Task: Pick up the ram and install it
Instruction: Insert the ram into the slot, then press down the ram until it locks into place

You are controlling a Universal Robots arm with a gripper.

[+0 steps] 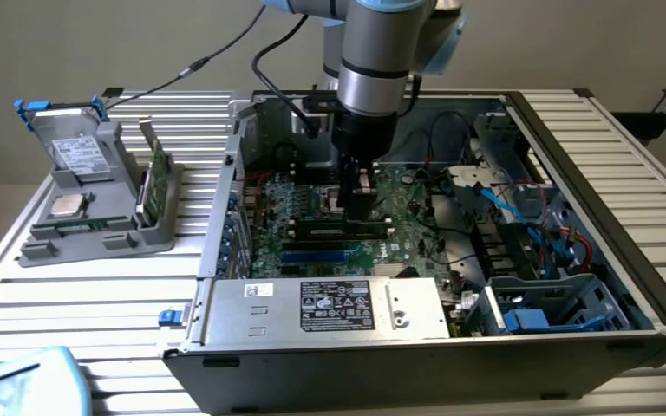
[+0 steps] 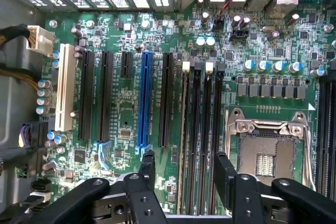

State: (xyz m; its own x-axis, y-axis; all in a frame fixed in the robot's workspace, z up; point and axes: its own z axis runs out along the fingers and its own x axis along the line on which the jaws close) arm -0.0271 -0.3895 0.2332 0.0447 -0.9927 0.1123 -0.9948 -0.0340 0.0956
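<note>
Ram (image 2: 184, 129) seated on motherboard (image 2: 126, 103), tool (image 2: 186, 158) spread astride it, wrist view

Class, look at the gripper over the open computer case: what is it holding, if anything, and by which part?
Nothing is held. The gripper has its fingers spread apart over the memory slots, with nothing clamped between them.
</note>
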